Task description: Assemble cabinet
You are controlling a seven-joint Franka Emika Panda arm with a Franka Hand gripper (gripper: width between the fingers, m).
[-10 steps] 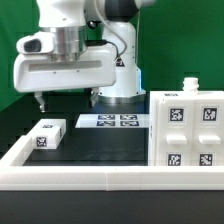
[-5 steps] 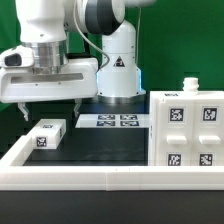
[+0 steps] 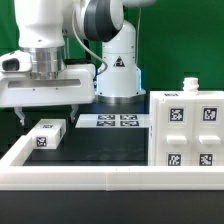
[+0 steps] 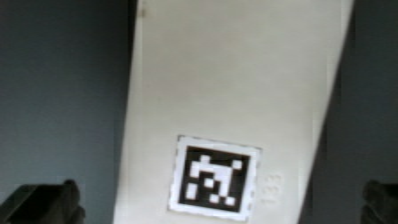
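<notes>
One gripper at the exterior view's left, jaws spread wide and gripping nothing, hanging above a small white tagged block lying on the dark table. Farther toward that view's right, the marker board flat on the table. At the far right, the cabinet, upright, tagged face forward, behind the white border rail.

Marker board, white border rail
</notes>
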